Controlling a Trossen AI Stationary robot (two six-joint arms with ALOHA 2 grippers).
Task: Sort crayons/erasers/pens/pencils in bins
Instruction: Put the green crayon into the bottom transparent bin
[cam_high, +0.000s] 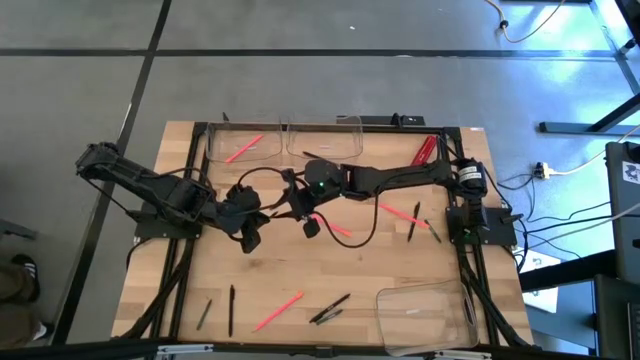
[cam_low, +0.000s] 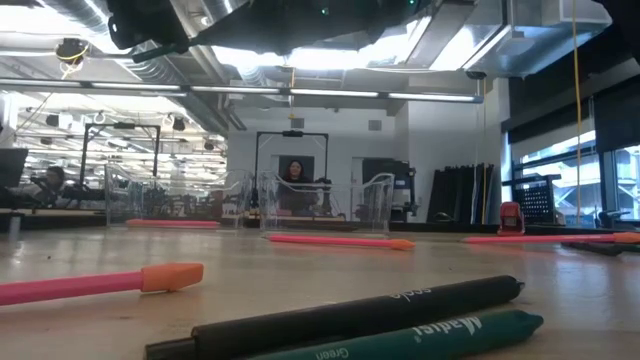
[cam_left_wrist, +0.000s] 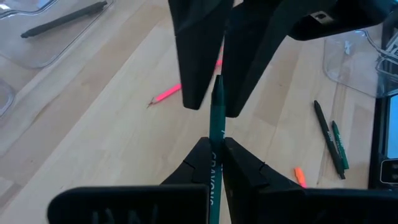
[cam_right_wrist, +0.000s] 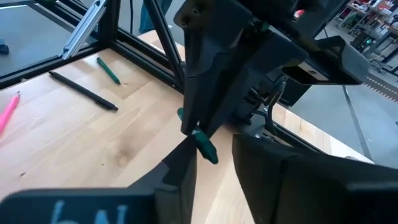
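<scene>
Mid-table handover: left gripper (cam_left_wrist: 213, 146) clamps a green crayon (cam_left_wrist: 215, 124) while the right gripper's (cam_left_wrist: 211, 102) part-open fingers straddle its tip.

Two bins (cam_high: 285, 140) side by side along the table's (cam_high: 180, 270) far edge, a third bin (cam_high: 425, 312) at the near right corner (sticks (cam_high: 330, 308) scattered between).

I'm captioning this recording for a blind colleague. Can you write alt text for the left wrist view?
Seen from the left wrist, the left gripper is shut on a green crayon, whose far end sits between the fingers of the right gripper above the wooden table. A pink pencil, two dark pens and clear bins lie beyond.
</scene>
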